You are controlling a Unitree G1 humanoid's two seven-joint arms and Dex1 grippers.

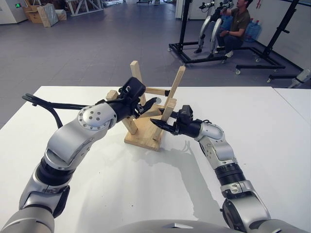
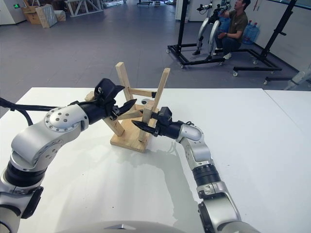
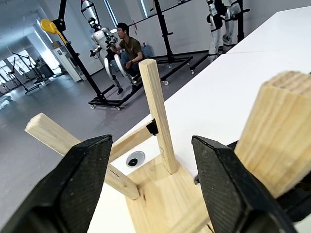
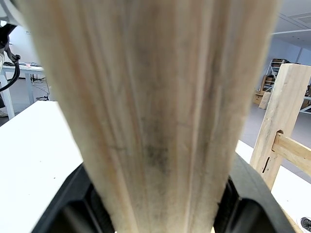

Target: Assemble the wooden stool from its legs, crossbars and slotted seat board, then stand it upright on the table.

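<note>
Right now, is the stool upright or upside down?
Upside down: its seat board lies flat on the table and the legs point up, slanted.

Pale wooden stool (image 1: 167, 108), upside down on the white table (image 1: 272, 145): its seat board (image 1: 141, 138) lies flat, legs (image 1: 130, 126) angled upward. A crossbar (image 1: 156, 91) joins the far leg (image 1: 136, 73) to the right-hand leg (image 1: 176, 85).

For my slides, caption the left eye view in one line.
Right gripper clasps a leg of the upturned wooden stool on the white table; left gripper open beside it.
</note>
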